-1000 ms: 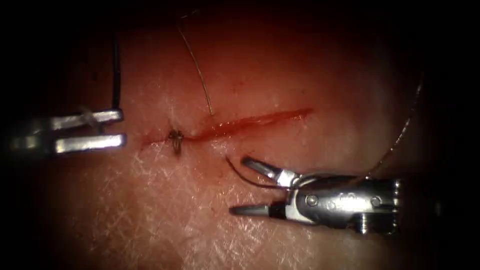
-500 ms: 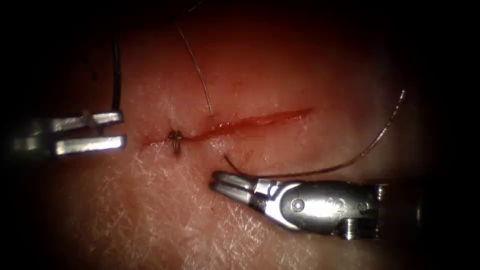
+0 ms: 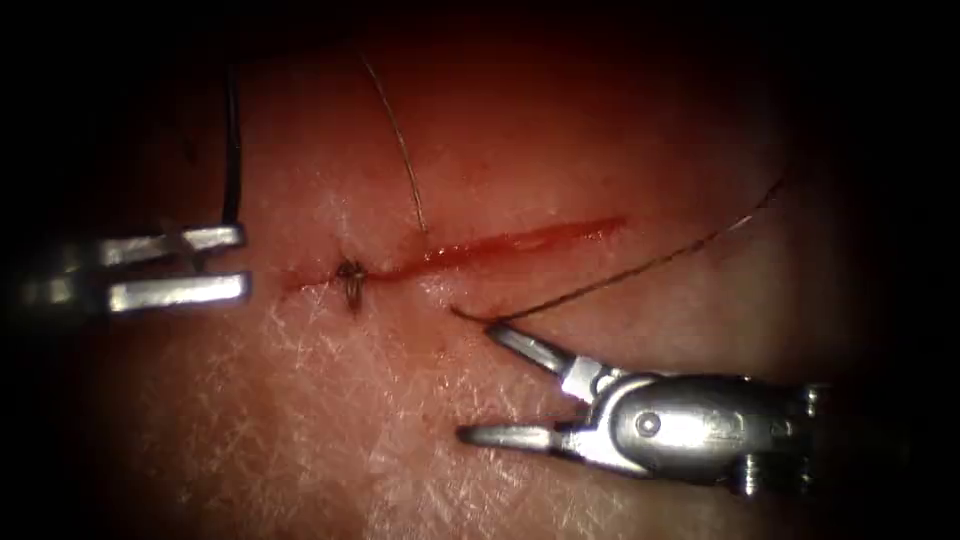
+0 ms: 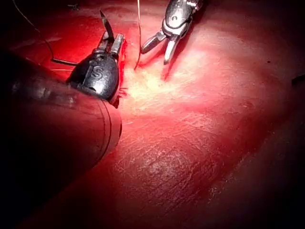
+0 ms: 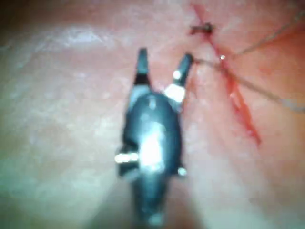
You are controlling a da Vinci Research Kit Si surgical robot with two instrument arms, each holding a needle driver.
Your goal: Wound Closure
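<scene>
The cut runs across the tissue, with a dark knot near its left end. A thin thread comes down into the tissue just above the cut. Another stretch of thread leaves the tissue below the cut and runs straight to the upper right. My right tool stands open below the cut, its upper jaw tip beside that exit point, holding nothing; its spread jaws also show in the right wrist view. Left of the cut, my left tool holds the needle between its jaws. Only the left tool holds the needle.
The dark needle runs up from the left tool's upper jaw tip, and a pale bit of thread lies across that jaw. Red fluid lines the cut. In the left wrist view the right tool is open beyond the left tool.
The right tool was open, shut half a second ago lower and further left by the thread, and now stands open again further right. The thread below the cut went from bowed to straight. The left tool stayed still.
</scene>
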